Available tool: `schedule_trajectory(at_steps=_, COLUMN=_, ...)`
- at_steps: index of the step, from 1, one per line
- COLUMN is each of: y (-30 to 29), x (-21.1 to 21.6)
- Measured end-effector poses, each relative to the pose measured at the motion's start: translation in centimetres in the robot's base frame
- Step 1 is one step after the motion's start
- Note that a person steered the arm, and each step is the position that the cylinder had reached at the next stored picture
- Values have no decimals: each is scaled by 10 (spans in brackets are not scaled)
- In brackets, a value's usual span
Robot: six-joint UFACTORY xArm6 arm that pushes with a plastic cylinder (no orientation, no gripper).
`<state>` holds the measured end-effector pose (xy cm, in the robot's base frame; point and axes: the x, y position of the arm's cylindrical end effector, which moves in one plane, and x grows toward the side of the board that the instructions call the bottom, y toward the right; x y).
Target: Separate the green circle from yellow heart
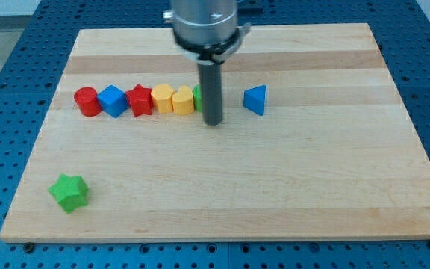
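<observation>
A row of blocks lies across the upper left of the board. The yellow heart (183, 99) is second from the row's right end. The green circle (198, 98) touches the heart's right side and is mostly hidden behind my rod. My tip (213, 121) rests on the board just to the right of and slightly below the green circle, touching or nearly touching it.
Left of the heart stand a yellow block (162, 97), a red star (139, 100), a blue cube (113, 100) and a red cylinder (87, 101). A blue triangle (255, 99) lies right of my tip. A green star (69, 192) sits at the lower left. The wooden board (275, 187) ends at blue pegboard.
</observation>
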<state>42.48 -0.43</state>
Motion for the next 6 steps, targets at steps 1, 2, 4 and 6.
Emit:
schedule_trajectory(at_steps=1, y=20, x=-20)
schedule_trajectory(at_steps=2, y=20, x=-46)
schedule_trajectory(at_steps=4, y=2, x=-72)
schedule_trajectory(at_steps=6, y=-25, x=-58)
